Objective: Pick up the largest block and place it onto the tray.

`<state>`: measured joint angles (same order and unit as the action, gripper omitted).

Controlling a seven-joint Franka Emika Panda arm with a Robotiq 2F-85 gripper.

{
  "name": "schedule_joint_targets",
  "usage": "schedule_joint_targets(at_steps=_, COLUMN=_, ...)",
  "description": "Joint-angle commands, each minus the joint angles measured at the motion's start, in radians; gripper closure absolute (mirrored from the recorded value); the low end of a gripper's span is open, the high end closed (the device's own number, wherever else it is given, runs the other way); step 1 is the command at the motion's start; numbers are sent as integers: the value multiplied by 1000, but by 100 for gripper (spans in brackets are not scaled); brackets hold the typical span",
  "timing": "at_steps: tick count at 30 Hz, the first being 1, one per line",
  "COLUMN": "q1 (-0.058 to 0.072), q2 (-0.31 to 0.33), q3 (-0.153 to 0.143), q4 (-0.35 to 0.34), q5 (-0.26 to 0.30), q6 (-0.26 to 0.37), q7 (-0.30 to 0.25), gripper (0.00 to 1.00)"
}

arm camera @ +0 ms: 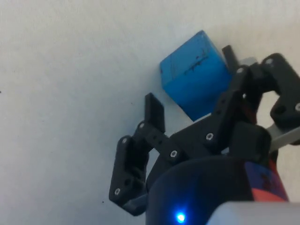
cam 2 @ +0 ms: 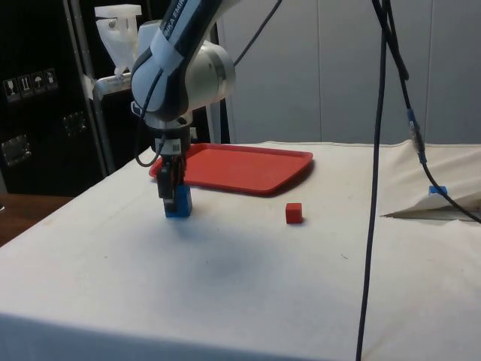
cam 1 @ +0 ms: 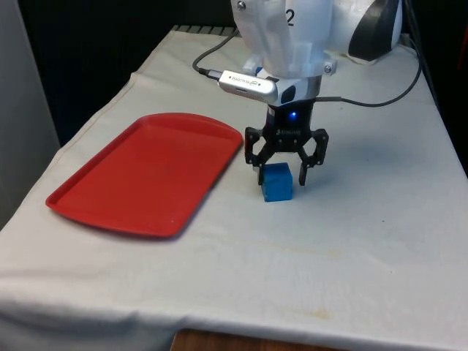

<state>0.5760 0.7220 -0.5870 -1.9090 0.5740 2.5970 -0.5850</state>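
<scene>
Because the gripper (cam 1: 282,174) hangs with its fingers spread around the blue block (cam 1: 277,182) on the cloth, just beside the red tray (cam 1: 95,210), an off-centre closure could twist or nudge the block aside.
</scene>
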Motion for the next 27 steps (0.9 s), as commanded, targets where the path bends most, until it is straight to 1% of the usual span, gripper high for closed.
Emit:
schedule_joint_targets(at_steps=1, q1=-2, q2=-1, q3=2, q4=1, q5=2, q6=0, q7=-2, gripper=44)
schedule_joint_targets(at_steps=3, q1=-1, q2=-1, q3=1, q4=0, q5=1, q6=-1, q7=-1, gripper=68)
schedule_joint_targets(at_steps=6, q1=0, q2=0, q3=0, q4=0, q5=0, q6=0, q7=1, gripper=99)
schedule_joint_targets(at_steps=8, q1=0, q2=-1, q3=0, q4=0, q5=1, q6=-1, q7=1, gripper=100)
schedule_joint_targets(at_steps=27, q1=0, q2=1, q3=0, q4=2, q5=0, q6=-2, q7=1, gripper=100)
